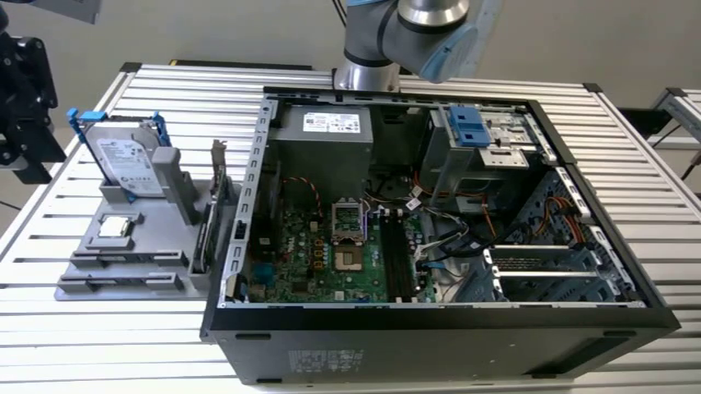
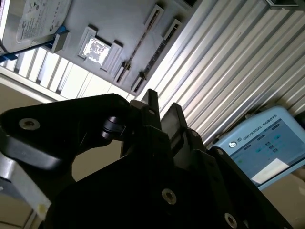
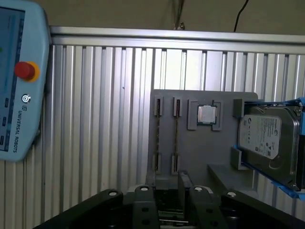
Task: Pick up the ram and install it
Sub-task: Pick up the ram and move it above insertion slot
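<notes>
Gripper (image 2: 163, 109): empty, fingers (image 2: 174, 117) slightly apart, hanging over slatted table (image 3: 95, 119), not touching ram (image 3: 177, 138). Ram: upright on edge in slot of grey holder (image 3: 224, 143), beside processor chip (image 3: 207, 114); exterior view, 9 o'clock from computer case (image 1: 438, 326).

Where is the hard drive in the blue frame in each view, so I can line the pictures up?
Exterior view: the hard drive stands on the grey holder, on the exterior view's left of the computer case.
First wrist view: hard drive beside the processor chip.
Second wrist view: hard drive beside the chip.
Shared landmark: the chip.
</notes>
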Available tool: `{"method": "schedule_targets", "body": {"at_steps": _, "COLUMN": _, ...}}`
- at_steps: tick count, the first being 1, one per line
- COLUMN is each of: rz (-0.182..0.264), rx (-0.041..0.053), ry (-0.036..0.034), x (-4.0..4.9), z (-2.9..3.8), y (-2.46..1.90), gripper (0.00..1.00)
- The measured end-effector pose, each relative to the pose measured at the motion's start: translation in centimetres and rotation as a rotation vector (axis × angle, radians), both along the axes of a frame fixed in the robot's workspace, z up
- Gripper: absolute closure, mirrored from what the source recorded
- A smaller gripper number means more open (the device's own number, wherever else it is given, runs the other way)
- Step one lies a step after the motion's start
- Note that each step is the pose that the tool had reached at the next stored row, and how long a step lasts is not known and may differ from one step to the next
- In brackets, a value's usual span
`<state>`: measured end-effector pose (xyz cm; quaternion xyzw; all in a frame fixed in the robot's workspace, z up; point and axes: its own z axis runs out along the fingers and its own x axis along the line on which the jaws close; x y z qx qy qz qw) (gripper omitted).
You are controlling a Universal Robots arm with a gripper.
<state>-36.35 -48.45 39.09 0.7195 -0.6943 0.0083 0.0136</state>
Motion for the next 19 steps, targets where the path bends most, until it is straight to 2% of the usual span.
{"method": "schedule_targets", "body": {"at_steps": 19, "rz": 0.006, "rx": -0.0001, "ry": -0.0003, "x": 0.0, "z": -0.11, "y": 0.01, "gripper": 0.0}}
